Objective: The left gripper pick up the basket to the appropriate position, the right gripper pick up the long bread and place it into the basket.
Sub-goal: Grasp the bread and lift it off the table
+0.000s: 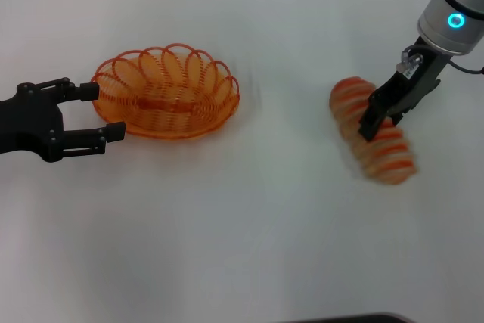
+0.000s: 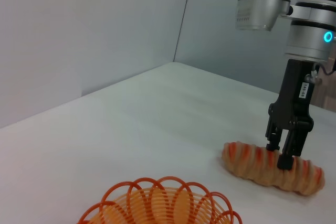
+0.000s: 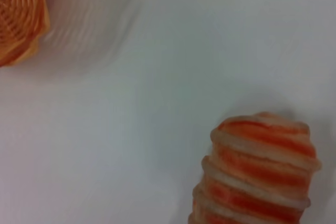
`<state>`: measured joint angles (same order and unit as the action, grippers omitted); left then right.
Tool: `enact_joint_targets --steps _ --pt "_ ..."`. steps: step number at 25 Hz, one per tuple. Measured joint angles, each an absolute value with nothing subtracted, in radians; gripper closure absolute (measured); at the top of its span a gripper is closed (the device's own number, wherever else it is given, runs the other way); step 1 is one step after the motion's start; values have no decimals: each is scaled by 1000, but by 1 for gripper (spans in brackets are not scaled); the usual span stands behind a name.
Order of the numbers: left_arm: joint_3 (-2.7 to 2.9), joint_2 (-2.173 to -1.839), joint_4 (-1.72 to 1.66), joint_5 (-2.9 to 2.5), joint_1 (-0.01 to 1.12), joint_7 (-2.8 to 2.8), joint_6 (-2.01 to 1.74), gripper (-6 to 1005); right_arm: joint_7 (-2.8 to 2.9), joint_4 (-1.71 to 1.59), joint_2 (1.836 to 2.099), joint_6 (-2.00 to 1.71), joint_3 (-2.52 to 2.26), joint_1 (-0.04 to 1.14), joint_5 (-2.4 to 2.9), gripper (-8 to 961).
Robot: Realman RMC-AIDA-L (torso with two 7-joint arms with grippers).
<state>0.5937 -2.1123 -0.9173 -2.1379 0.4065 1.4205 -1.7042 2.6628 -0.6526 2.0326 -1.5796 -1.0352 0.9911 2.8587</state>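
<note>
Right pincer (image 1: pixel 376 121) closing across long bread (image 1: pixel 372 141), white label unreadable, left pincer (image 1: pixel 102 113) open near basket (image 1: pixel 166 93) rim

A white table (image 1: pixel 249 209) holds two things. The basket (image 1: pixel 165 93) sits on its left side. It is orange, made of wire, with loops all round the rim. The bread (image 1: pixel 372 141) lies flat on the right side, well apart from the basket. It is long and tan with orange-red stripes across it. The table top between them is plain white, and a grey wall (image 2: pixel 89 30) stands behind the table
</note>
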Motion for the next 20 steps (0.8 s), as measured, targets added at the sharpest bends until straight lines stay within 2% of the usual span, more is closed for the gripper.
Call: enact_joint_targets --steps 11,20 --pt "593 -2112 -917 -2138 405 1420 -1703 158 2641 -715 2022 -1620 -985 969 2856 444" --pt "591 -2111 -917 -2138 405 1424 -1705 157 2617 -740 1999 -1634 -932 952 2856 555"
